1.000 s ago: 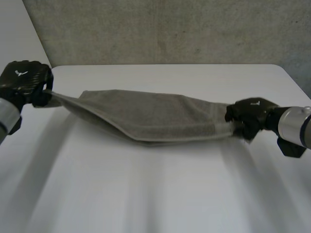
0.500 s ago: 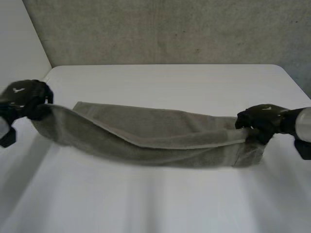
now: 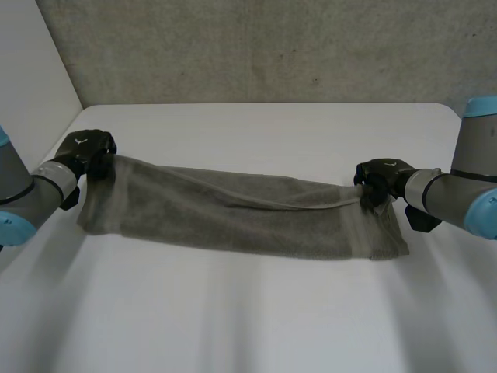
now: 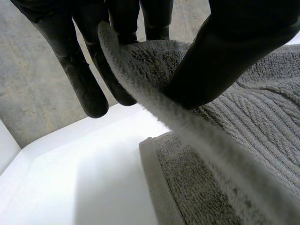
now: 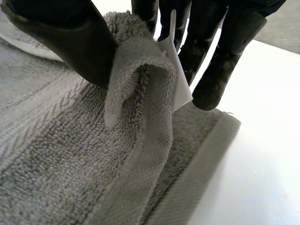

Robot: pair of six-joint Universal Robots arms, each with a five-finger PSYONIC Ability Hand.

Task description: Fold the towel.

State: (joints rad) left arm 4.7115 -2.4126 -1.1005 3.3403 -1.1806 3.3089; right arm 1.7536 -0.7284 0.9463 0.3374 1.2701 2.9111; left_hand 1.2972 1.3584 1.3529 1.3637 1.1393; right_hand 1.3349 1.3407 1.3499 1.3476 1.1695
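When read from the near edge of the worktop (image 3: pixel 256 318) outward: first plain white surface, then the towel (image 3: pixel 233 221), grey, lying across the middle as one long band, folded lengthwise with an upper layer on a lower one. Stretched between the two arms, middle part resting flat.

At its left end, gripped by the left robot hand (image 3: pixel 87 151): in the left wrist view, hem of the upper layer pinched between thumb and fingers and lifted a little, the lower layer lying on the worktop just beneath.

At its right end, gripped by the right robot hand (image 3: pixel 380 179): in the right wrist view, a bunched corner squeezed between thumb and fingers, with a small white label (image 5: pixel 177 70) sticking up beside the fingers. Not possible to read any writing on that label. On the back of each robot hand a small white mark, too small to read.

Behind the towel, more white worktop, then a rough grey wall (image 3: pixel 256 47).
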